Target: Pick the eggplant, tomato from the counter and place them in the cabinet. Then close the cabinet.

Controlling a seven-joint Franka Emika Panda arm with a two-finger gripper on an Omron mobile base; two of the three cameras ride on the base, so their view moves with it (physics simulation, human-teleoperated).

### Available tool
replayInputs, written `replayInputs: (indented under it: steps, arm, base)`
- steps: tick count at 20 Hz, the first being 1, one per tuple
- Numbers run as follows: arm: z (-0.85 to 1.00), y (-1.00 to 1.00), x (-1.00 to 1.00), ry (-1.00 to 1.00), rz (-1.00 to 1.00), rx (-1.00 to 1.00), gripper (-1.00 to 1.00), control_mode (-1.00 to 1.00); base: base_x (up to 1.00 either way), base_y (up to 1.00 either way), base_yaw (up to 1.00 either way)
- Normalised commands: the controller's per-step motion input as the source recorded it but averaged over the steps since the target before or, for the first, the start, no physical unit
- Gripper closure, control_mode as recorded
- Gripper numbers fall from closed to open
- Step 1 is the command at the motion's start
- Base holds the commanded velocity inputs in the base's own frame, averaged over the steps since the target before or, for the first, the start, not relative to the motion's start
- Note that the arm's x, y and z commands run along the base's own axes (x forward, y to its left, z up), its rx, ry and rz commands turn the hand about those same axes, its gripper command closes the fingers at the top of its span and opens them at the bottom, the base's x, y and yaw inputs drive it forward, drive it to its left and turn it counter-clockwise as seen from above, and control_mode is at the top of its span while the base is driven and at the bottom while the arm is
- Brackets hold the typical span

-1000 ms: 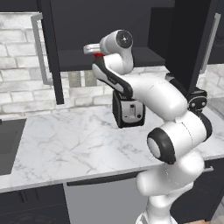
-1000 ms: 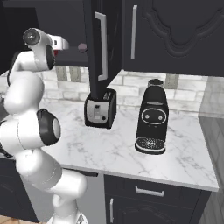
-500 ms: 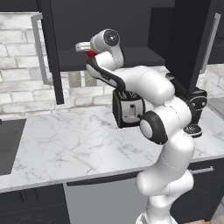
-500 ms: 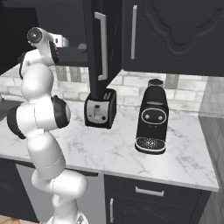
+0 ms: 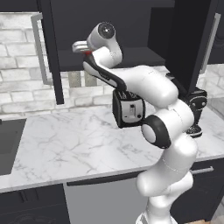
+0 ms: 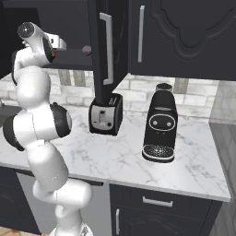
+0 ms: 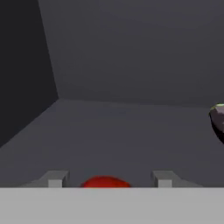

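Observation:
My gripper (image 5: pixel 80 45) is raised into the open black cabinet (image 5: pixel 47 52), just over its shelf. The red tomato (image 7: pixel 105 181) sits low between my two fingertips (image 7: pixel 55 178), with a small gap showing on each side of it, so the jaws stand open around it. It also shows as a red spot under the hand (image 5: pixel 89 53) (image 6: pixel 55 53). The greyish-purple eggplant (image 6: pixel 86 49) lies on the same shelf to the right of the hand (image 7: pixel 218 120). The white marble counter (image 5: pixel 65 140) lies below.
A black toaster (image 5: pixel 129 109) stands on the counter under the cabinet, and a black coffee machine (image 6: pixel 160 124) stands to its right. The open cabinet door (image 6: pixel 108 46) hangs out beside my arm. A dark sink (image 5: pixel 6 146) lies at the counter's left end.
The hand has shifted a little left inside the cabinet with the tomato between its fingers, and the arm's elbow has swung round. The eggplant has not moved.

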Motion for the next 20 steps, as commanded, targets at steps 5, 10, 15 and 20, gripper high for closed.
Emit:
replayInputs:
  steps: [5, 10, 15, 20]
  arm:
    - [0.00, -0.08, -0.39, 0.05, 0.00, 0.00, -1.00, -1.00]
    - [-0.09, -0.61, 0.00, 0.00, 0.00, -0.07, -1.00, -1.00]
    - [0.00, -0.89, -0.79, 0.00, 0.00, -0.06, -1.00, -1.00]
    - [0.00, -0.44, -1.00, 0.00, 0.00, -0.07, -1.00, -1.00]
  base:
    - [0.00, 0.00, 0.00]
    - [0.00, 0.00, 0.00]
    - [0.00, 0.00, 0.00]
    - [0.00, 0.00, 0.00]
